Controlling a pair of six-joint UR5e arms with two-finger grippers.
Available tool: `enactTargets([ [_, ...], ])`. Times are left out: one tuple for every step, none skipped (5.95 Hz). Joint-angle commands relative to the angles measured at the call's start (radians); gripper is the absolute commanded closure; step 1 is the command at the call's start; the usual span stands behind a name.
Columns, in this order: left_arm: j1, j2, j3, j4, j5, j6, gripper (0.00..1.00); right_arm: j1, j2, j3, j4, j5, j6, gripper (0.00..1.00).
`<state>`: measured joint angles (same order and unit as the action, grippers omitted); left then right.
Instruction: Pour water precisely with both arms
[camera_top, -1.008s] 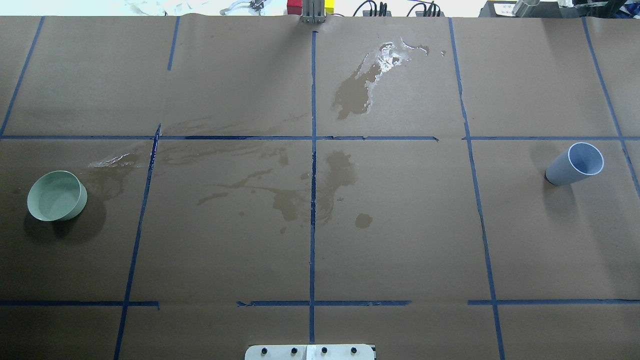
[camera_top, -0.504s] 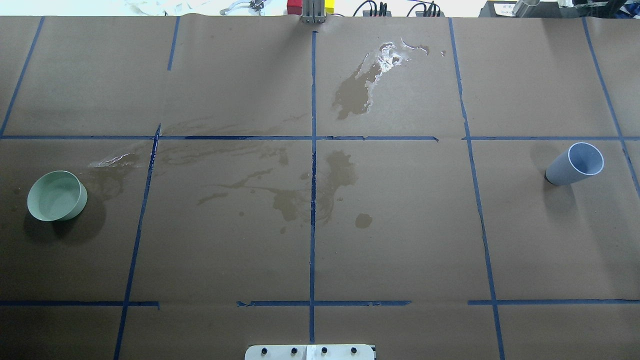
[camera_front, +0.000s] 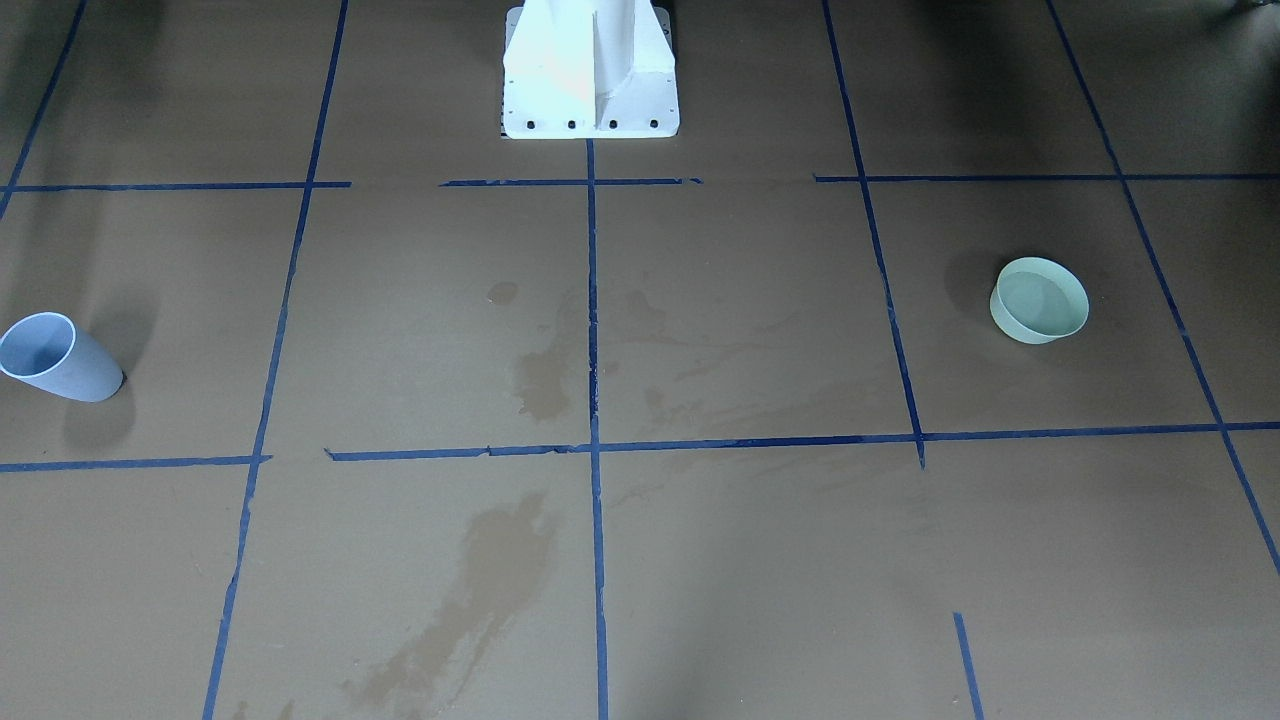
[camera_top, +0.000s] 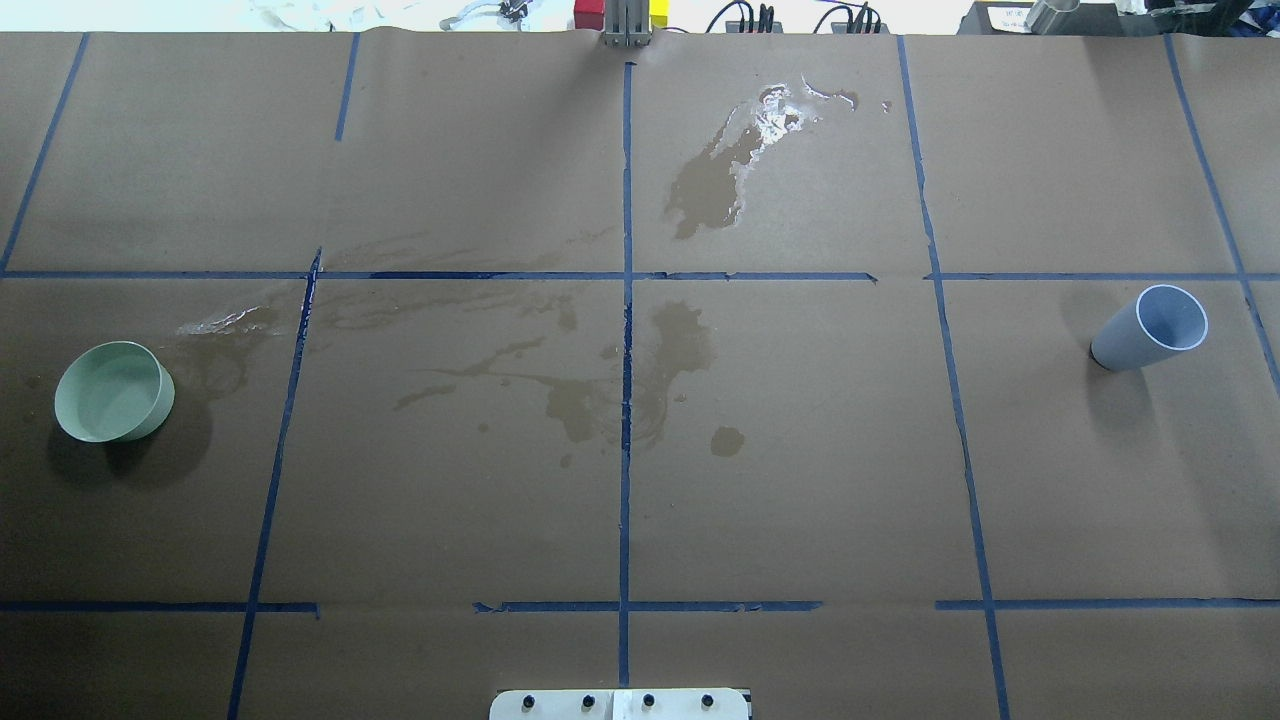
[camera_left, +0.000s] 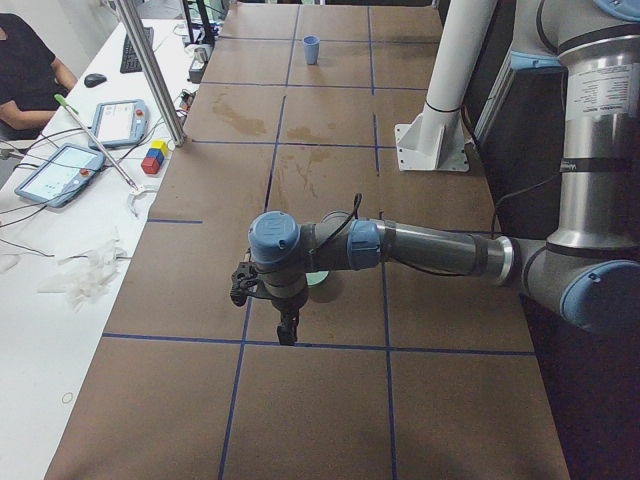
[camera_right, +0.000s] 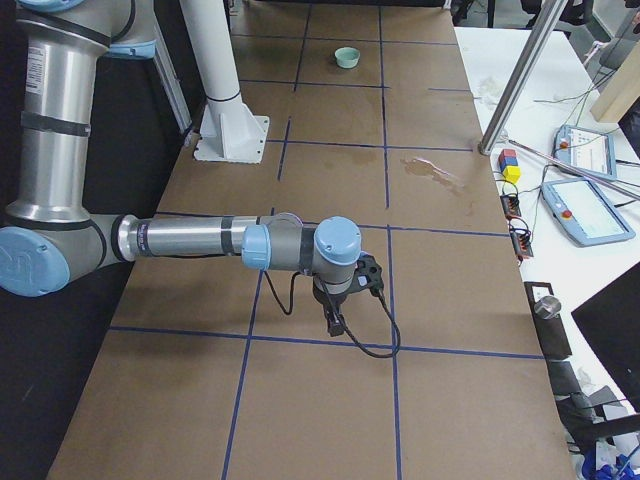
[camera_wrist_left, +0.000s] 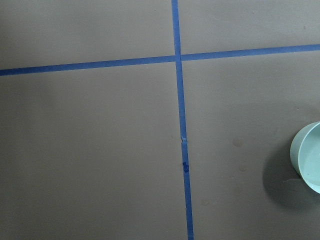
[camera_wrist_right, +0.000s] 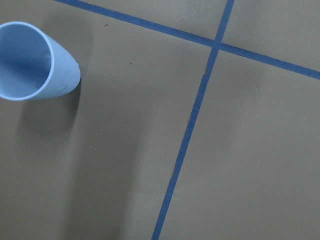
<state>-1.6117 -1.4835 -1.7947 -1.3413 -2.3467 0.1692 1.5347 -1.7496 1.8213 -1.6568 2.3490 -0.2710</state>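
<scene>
Off-task items on and around the table

Brown-papered table (camera_top: 800, 500) with blue tape grid (camera_top: 625, 500). Pale green bowl (camera_top: 112, 392) at left edge of overhead view. Light blue cup (camera_top: 1150, 328) upright at right edge, well apart. White pedestal (camera_front: 590, 70) top centre, front view. Coloured blocks (camera_left: 154, 157), tablets (camera_left: 58, 173), seated person (camera_left: 25, 70) upper left, left-side view.

Overhead view, table inventory: one bowl (camera_top: 113, 391) at 9 o'clock; one cup (camera_top: 1150, 328) at 3 o'clock; one pedestal (camera_top: 540, 706) at 6 o'clock; two glinting patches of water (camera_top: 775, 112), at 12 and 9 o'clock. Side views: two arms, left arm (camera_left: 430, 250) and right arm (camera_right: 190, 240); two tablets (camera_left: 125, 122).
</scene>
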Motion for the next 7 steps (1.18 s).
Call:
enactTargets([
  [-0.001, 0.064, -0.009, -0.004, 0.006, 0.007, 0.0, -0.004, -0.002, 0.003, 0.0, -0.033, 0.01, 0.0],
  [0.001, 0.068, 0.004, -0.005, 0.003, 0.006, 0.0, -0.008, -0.002, 0.003, -0.003, -0.039, 0.012, 0.0],
  [0.003, 0.068, -0.003, -0.01, -0.005, 0.0, 0.0, -0.008, -0.002, 0.007, 0.0, -0.034, 0.018, 0.0],
  [0.003, 0.068, -0.011, -0.009, -0.006, 0.0, 0.0, -0.008, -0.005, 0.009, -0.001, -0.022, 0.022, 0.0],
  [0.003, 0.068, 0.012, -0.01, 0.0, 0.003, 0.0, -0.008, -0.004, 0.006, -0.001, -0.027, 0.022, 0.0],
  [0.003, 0.069, 0.011, -0.024, 0.001, 0.003, 0.0, -0.008, 0.004, 0.012, 0.0, -0.022, 0.024, 0.0],
  [0.003, 0.069, 0.009, -0.027, -0.005, 0.006, 0.0, -0.011, 0.008, 0.007, 0.0, -0.028, 0.021, 0.0],
])
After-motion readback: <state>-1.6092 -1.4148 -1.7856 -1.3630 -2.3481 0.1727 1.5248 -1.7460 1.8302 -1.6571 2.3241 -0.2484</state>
